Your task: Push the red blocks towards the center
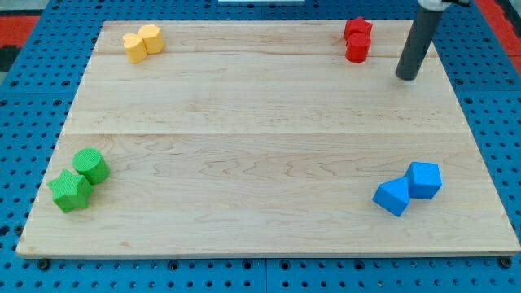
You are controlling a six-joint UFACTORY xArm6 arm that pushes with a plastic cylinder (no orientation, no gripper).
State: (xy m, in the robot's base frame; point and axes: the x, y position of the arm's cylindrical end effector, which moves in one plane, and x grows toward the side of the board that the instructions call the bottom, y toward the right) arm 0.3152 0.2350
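Two red blocks sit touching near the view's top right: a star-like red block point(357, 29) and a red cylinder point(357, 49) just below it. My tip point(406, 76) rests on the wooden board point(260, 138), to the right of and slightly below the red cylinder, a short gap apart from it. The dark rod rises up and to the right from the tip and leaves the view at the top.
Two yellow blocks point(142, 42) touch at the top left. A green cylinder point(91, 165) and a green star block point(71, 191) touch at the bottom left. Two blue blocks point(409, 190) touch at the bottom right. A blue pegboard surrounds the board.
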